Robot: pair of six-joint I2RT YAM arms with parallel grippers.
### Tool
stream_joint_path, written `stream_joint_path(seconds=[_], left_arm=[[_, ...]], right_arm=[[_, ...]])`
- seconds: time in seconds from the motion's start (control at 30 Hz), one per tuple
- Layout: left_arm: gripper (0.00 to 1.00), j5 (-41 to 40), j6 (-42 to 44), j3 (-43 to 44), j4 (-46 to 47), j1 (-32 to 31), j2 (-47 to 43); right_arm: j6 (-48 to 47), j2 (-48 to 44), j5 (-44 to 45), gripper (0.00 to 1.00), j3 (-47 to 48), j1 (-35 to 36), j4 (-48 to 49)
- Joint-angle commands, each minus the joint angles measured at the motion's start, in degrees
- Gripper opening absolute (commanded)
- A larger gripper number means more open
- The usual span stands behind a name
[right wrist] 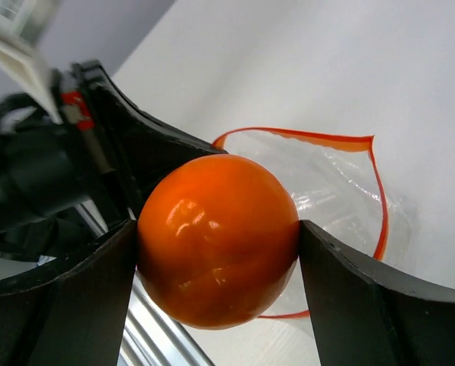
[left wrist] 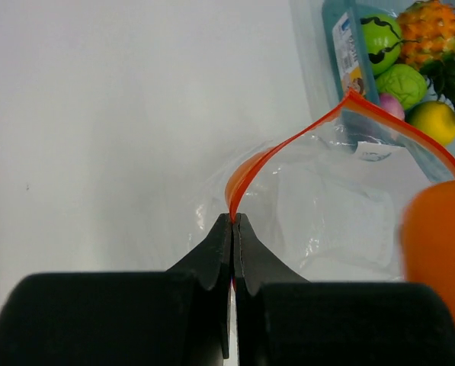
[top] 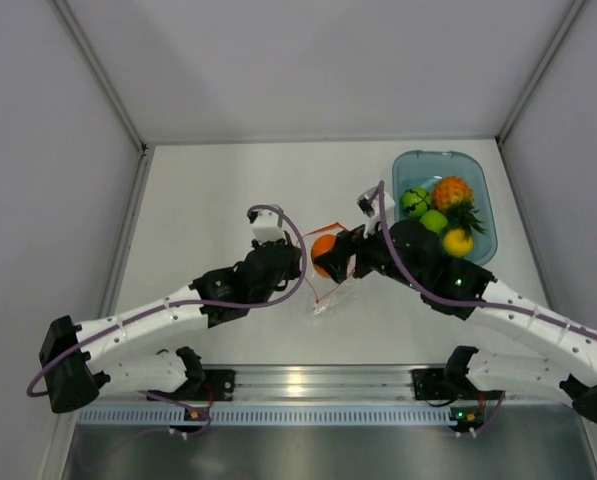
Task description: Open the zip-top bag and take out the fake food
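Observation:
The clear zip-top bag lies open at mid-table; its orange-red zip strip gapes wide. My left gripper is shut on the strip's edge and holds it up. My right gripper is shut on an orange fruit, held just above the bag's mouth; the fruit also shows in the top view and the left wrist view. The bag looks empty. The pineapple, dark green, light green and yellow pieces lie in the tub; the pink ball shows there too.
The translucent blue tub stands at the back right, close behind my right arm. White walls close the table at left, right and back. A metal rail runs along the near edge.

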Motion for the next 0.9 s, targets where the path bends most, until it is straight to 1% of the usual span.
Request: stream_joint_path(seconds=[0.0,0.1,0.13,0.23,0.27,0.3,0.33,0.4,0.43,0.5,0.53,0.63,0.67,0.73,0.77,0.87], left_arm=[[0.0,-5.6,-2.9,1.7,-4.1,0.5,0.1],[0.0,-7.5,-3.2,2.3,-6.2,1.4,0.0],[0.0,-7.6,-3.2,2.7,-6.8,2.1,-0.2],[0.0,-7.1,-2.1,3.3,-8.3,4.2,-1.0],[0.0,-6.7,-1.4,3.5,-8.3,4.7,-1.8],[0.0,-6.7,-0.5,4.1,-8.7,5.0,-2.3],[0.0,-6.8,0.6,4.7,-9.1,5.5,-2.7],[0.0,-7.2,2.3,6.8,-11.6,6.1,-3.6],[0.0,-7.3,3.0,7.6,-12.4,6.2,-3.9],[0.0,-7.8,4.1,10.2,-15.1,6.5,-4.7],[0.0,-8.1,5.3,11.2,-16.1,6.8,-4.9],[0.0,-9.7,7.7,14.0,-19.1,7.0,-5.7],[0.0,-10.3,8.0,14.4,-19.8,7.0,-6.4],[0.0,-11.8,8.5,15.4,-21.7,7.2,-7.2],[0.0,-12.1,8.7,15.6,-22.3,7.3,-7.8],[0.0,-13.3,9.5,16.0,-23.6,7.7,-9.0]], right_arm=[[0.3,-5.5,-1.7,0.39,2.0,-0.3,8.1],[-2.1,-8.3,5.6,0.39,4.9,-0.9,4.2],[-2.7,-8.8,8.7,0.39,6.2,-2.1,3.2],[-4.2,-10.9,10.1,0.4,7.3,-6.2,-0.4],[-4.3,-11.2,10.3,0.4,7.1,-10.5,-1.1],[-4.8,-11.1,10.4,0.4,6.7,-13.0,-1.8],[-4.8,-11.0,11.6,0.4,5.5,-17.9,-3.2],[-4.9,-9.0,12.9,0.41,4.0,-22.4,-4.7],[-4.9,-6.2,13.5,0.41,3.5,-26.8,-6.9],[-4.6,-3.1,13.5,0.42,2.7,-31.0,-8.5],[-4.5,-1.6,13.2,0.42,1.6,-35.1,-8.7],[-5.0,4.4,13.4,0.42,0.2,-41.1,-7.9],[-5.0,7.6,13.4,0.42,0.3,-42.4,-8.1],[-4.6,10.8,13.7,0.43,1.3,-44.4,-9.1],[-4.6,13.5,14.1,0.43,1.5,-44.8,-9.4],[-4.5,17.9,15.2,0.46,1.3,-45.3,-9.3]])
